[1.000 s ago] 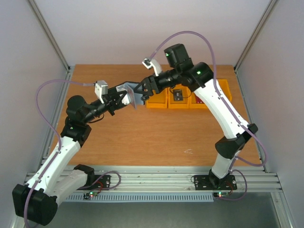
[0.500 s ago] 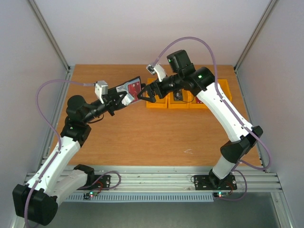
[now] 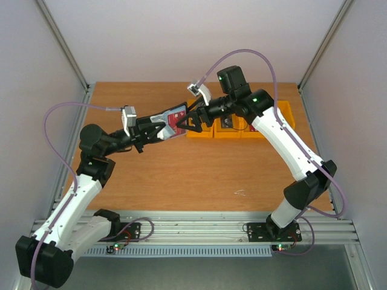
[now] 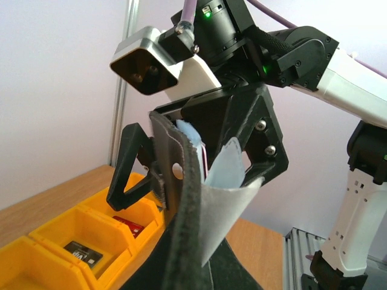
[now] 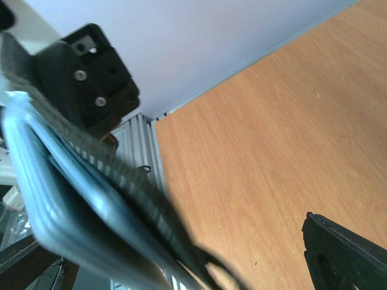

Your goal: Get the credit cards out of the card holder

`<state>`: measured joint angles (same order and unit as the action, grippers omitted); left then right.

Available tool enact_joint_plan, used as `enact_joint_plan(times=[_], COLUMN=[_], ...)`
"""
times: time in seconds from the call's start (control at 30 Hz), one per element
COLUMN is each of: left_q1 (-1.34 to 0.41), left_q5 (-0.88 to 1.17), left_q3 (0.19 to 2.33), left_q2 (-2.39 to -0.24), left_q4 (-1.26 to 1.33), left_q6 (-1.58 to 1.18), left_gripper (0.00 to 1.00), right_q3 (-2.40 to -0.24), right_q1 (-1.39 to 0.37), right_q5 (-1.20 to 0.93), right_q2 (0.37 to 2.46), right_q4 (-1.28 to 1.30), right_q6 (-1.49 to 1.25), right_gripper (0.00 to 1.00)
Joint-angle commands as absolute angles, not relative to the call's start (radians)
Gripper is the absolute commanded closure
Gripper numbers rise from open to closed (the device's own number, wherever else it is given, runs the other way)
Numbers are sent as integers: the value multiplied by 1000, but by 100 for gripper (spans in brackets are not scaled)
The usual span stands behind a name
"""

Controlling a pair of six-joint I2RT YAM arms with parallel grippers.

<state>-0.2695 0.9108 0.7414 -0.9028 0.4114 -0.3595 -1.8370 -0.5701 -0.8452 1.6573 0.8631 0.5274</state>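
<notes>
My left gripper [image 3: 156, 127] is shut on the black card holder [image 3: 167, 120] and holds it in the air over the back of the table. A red card [image 3: 176, 114] shows on its upturned face. In the left wrist view the card holder [image 4: 181, 205] stands on edge with its grey-blue flap [image 4: 225, 202] spread, and a thin card edge [image 4: 204, 158] pokes out at its top. My right gripper [image 3: 186, 122] is open. Its fingers [image 4: 128, 162] straddle the holder's top edge without closing on it. In the right wrist view the holder [image 5: 66, 205] is a blur at the left.
Four yellow bins [image 3: 200, 129] stand in a row at the back, right of centre, just behind the grippers. A red card [image 4: 127, 225] and a dark card [image 4: 81, 254] lie in two of them. The frame rail runs along the table's near edge.
</notes>
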Motion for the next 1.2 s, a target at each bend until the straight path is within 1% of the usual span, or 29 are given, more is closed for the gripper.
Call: enact_joint_plan(times=[0.0, 0.07, 0.1, 0.13, 0.17, 0.27, 0.3, 0.33, 0.37, 0.4, 0.43, 0.47, 0.5, 0.53, 0.57, 0.67, 0.73, 0.8, 0.87, 0.9, 0.97, 1.1, 1.17], left_q1=[-265, -266, -266, -267, -266, -266, -266, -266, -265, -266, -266, -266, -266, -266, -266, -266, -266, -266, -265, -264, -265, -269, -280], left_q5=[969, 969, 969, 969, 969, 961, 956, 947, 933, 905, 859, 785, 699, 609, 508, 206, 57, -49, -72, -49, 52, 378, 575], left_q3=[754, 752, 752, 752, 752, 751, 749, 747, 744, 740, 734, 728, 725, 723, 720, 713, 710, 709, 704, 703, 705, 711, 715], left_q2=[-902, -904, -904, -903, -901, -896, -895, -892, -891, -888, -883, -879, -876, -875, -876, -881, -893, -905, -910, -908, -904, -905, -914], left_q4=[538, 541, 539, 539, 536, 530, 527, 522, 518, 507, 487, 461, 424, 387, 351, 244, 190, 152, 141, 140, 149, 235, 287], left_q6=[-375, -377, -377, -377, -376, -374, -376, -378, -381, -383, -379, -375, -367, -356, -333, -246, -192, -132, -92, -72, -68, -112, -156], left_gripper=[100, 100, 100, 100, 100, 100, 100, 100, 100, 100, 95, 73, 59, 51, 49, 47, 48, 48, 49, 51, 56, 66, 67], right_q3=[-1845, -1853, -1863, -1873, -1881, -1883, -1880, -1880, -1881, -1877, -1873, -1869, -1863, -1860, -1860, -1885, -1932, -1997, -2099, -2148, -2248, -2366, -2419], right_q1=[-560, -560, -560, -560, -560, -560, -560, -560, -560, -558, -556, -554, -550, -548, -546, -544, -548, -577, -631, -667, -699, -739, -753], right_q5=[-940, -1010, -1039, -1060, -1076, -1115, -1121, -1120, -1111, -1112, -1107, -1080, -1046, -1009, -967, -776, -600, -317, 15, 174, 269, 252, 203], right_q2=[1603, 1622, 1637, 1648, 1656, 1658, 1655, 1653, 1650, 1646, 1641, 1637, 1630, 1627, 1626, 1636, 1663, 1705, 1768, 1823, 1895, 1971, 2003], right_q4=[842, 829, 830, 839, 844, 833, 834, 840, 847, 852, 854, 854, 854, 859, 867, 922, 999, 1095, 1232, 1295, 1385, 1409, 1401], right_q6=[572, 542, 528, 520, 513, 500, 500, 503, 508, 516, 516, 510, 500, 488, 479, 447, 420, 379, 345, 334, 311, 281, 278], right_gripper=[2, 3, 6, 11, 18, 54, 73, 82, 97, 99, 99, 99, 99, 99, 99, 99, 99, 99, 99, 99, 99, 99, 99])
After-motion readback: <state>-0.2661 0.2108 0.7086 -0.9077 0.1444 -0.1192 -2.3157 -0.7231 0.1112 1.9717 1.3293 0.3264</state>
